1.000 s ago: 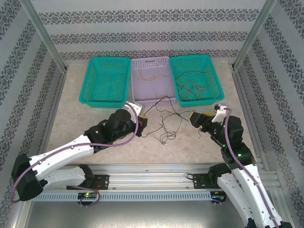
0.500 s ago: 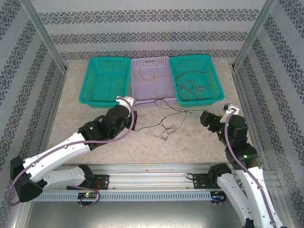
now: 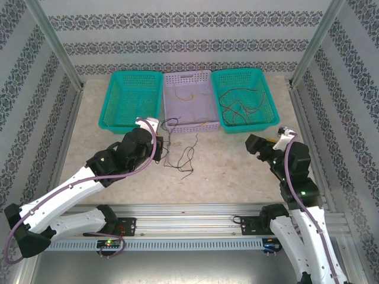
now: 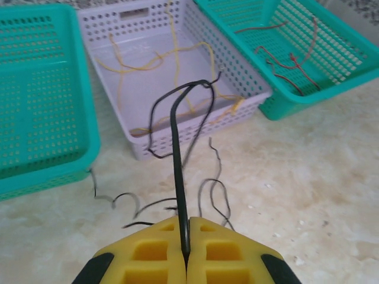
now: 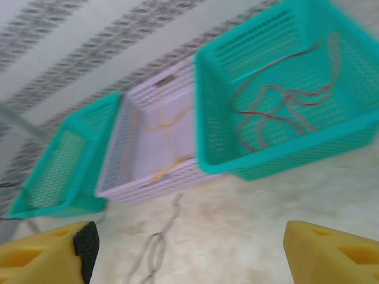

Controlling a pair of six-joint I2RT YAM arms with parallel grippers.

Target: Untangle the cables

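Thin black wire (image 4: 177, 154) clamped tight in left tool (image 4: 186, 236), looping up just ahead, tail strewn on beige stone-look desk (image 4: 308, 177) below. Risk: loop snagging perforated lilac plastic basket (image 4: 231, 56) ahead, or slipping frm narrow pinch. L arm stretched fwd, high. Right tool (image 5: 189, 251) spread wide, nothing held, arm folded upright, facing same basket.
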